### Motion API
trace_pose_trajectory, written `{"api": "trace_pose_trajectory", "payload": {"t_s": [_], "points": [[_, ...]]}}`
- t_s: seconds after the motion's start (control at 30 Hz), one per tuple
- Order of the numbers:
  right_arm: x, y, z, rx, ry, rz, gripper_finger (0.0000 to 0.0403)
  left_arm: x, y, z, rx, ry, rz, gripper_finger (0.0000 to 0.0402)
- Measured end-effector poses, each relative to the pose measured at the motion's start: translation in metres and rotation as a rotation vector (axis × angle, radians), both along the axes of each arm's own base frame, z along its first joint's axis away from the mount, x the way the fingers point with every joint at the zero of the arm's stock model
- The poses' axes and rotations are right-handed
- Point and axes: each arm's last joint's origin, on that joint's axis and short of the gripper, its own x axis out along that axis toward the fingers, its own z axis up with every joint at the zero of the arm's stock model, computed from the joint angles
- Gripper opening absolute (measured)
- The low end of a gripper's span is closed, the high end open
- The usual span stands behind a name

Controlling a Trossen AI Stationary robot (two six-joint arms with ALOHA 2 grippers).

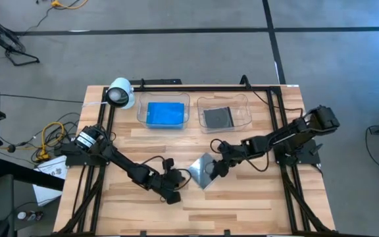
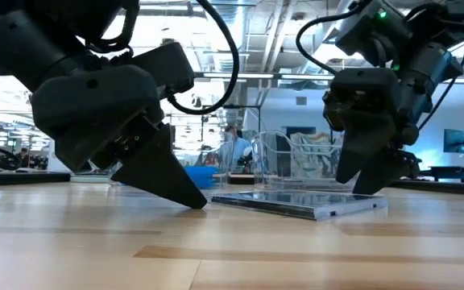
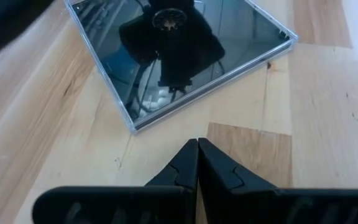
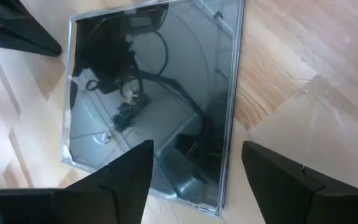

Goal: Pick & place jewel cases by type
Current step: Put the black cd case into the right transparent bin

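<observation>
1. One clear jewel case [image 1: 203, 171] lies flat on the wooden table [image 1: 242, 197], mid-table, turned like a diamond and showing a dark, mirror-like face.
2. The right gripper [image 4: 194, 171] hangs just over one edge of that case, fingers spread wide, nothing between them. In the low view its tips look to be right at the case's far edge; whether they touch it, I cannot tell.
3. The left gripper [image 3: 197, 163] sits low on the boards just beside the case's near corner, fingers pressed together and empty, possibly there as a backstop.
4. Up at the back, the left tray [image 1: 164, 113] holds a blue jewel case [image 1: 166, 114], and the right tray [image 1: 225, 112] holds a dark grey case [image 1: 218, 117]. So this clear one likely belongs in the right tray.
5. To do it well, I'd say: bring one finger under the edge, the other on top, and square the fingers to that edge first.
6. Close gently, because thin slick plastic can skid or pop free.
7. Lift level and clear the tray wall before letting go.
</observation>
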Motion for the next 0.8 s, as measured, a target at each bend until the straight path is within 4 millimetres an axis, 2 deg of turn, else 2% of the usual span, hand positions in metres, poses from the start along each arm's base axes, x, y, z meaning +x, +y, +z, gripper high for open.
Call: {"api": "trace_pose_trajectory", "payload": {"t_s": [0.3,0.6,0.8], "points": [[0.012,0.006,-0.016,0.074,-0.030,0.038,0.0240,-0.001,0.003,-0.002,0.008,-0.035,-0.027,0.0000],[0.013,0.008,-0.014,0.112,-0.054,0.045,0.0240,-0.002,0.004,-0.003,0.001,-0.025,-0.033,0.0000],[0.013,0.011,-0.014,0.116,-0.052,0.054,0.0240,-0.002,0.009,-0.003,-0.070,0.023,-0.005,0.0000]]}}
